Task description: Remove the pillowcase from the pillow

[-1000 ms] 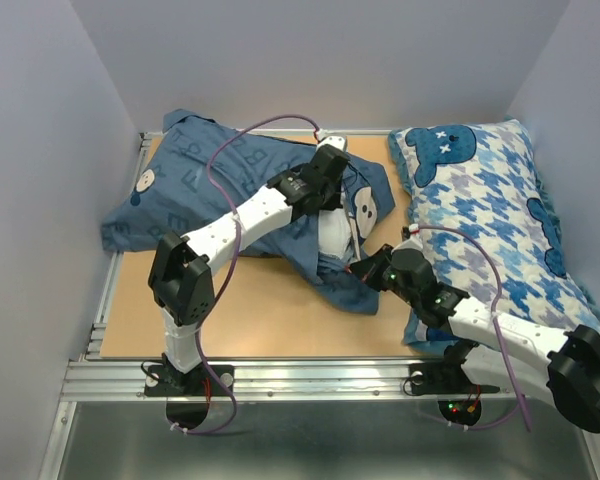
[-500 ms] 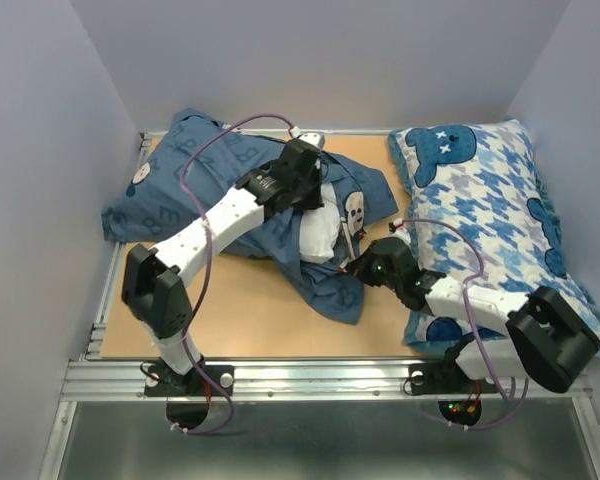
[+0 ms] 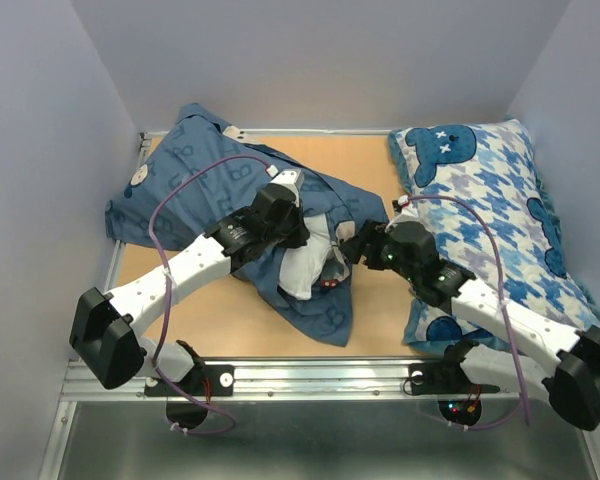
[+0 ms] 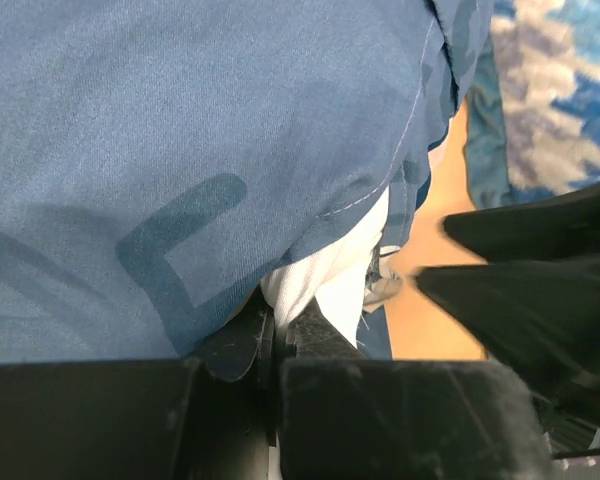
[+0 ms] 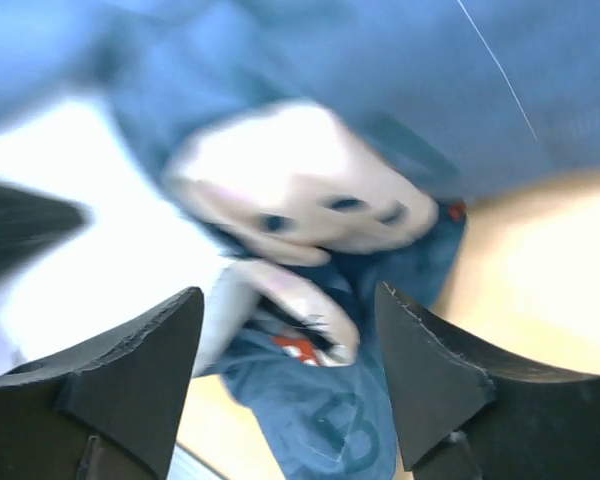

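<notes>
Right gripper [image 5: 288, 300] just popped open. A second ago it was clamped on the lower edge of the pillowcase [image 3: 195, 170]; now its fingers stand wide with nothing between them, hovering close over the monkey-face print. Meanwhile the left gripper [image 4: 275, 338] has dragged back toward the near left. It's pinched tight on a white corner of the pillow [image 3: 302, 265], which pokes out of the case opening around the middle of the bench [image 3: 375, 170]. More white shows than before, but I'd say most of the pillow is still inside, with the case bunched toward the far left corner. My guess is the right gripper is lining up a fresh grab for another tug.
</notes>
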Robot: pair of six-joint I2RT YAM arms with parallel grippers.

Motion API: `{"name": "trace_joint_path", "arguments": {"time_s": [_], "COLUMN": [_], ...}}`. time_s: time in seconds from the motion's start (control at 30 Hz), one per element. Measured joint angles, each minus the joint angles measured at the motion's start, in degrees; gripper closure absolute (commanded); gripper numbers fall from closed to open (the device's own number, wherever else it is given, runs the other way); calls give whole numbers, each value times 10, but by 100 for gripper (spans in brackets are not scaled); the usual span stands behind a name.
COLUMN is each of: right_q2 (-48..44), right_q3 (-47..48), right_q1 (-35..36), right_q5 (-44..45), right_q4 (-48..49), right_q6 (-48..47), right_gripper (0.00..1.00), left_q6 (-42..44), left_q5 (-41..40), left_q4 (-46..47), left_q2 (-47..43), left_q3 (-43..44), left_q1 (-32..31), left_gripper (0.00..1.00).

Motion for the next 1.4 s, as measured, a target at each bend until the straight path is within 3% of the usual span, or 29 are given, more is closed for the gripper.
{"name": "trace_joint_path", "arguments": {"time_s": [0.17,0.4,0.47,0.53,0.63,0.83,0.93,1.13,1.4], "right_q2": [-62,58,90,112,116,104,112,148,211], "right_q3": [35,114,127,140,158,181,198,222,225], "right_q1": [8,15,15,15,23,4,-32,-105,-172], "right_q5": [2,28,43,60,101,205,219,207,83], "right_q4": [-29,-51,-57,-66,-86,-126,-135,-137,-114], "right_q6": [-40,-84,-94,-100,-104,-103,-99,-89,-67], "right_gripper": [17,17,33,58,61,80,87,88,87], "left_q6": [-3,-4,-4,-4,-4,-4,-6,-19,-30], "left_q5": [-15,-27,-28,-29,-31,-35,-32,-33,-29], "left_q4": [9,10,9,8,7,-22,-29,-41,-61], "left_q2": [2,2,2,2,1,-39,-77,-149,-216], "left_q3": [-2,-2,-2,-2,-2,-3,-13,-38,-38], "left_q1": [-16,-30,-33,-35,-36,-38,-40,-43,-47], "left_gripper": [100,100,100,100,100,100,100,100,100]}}
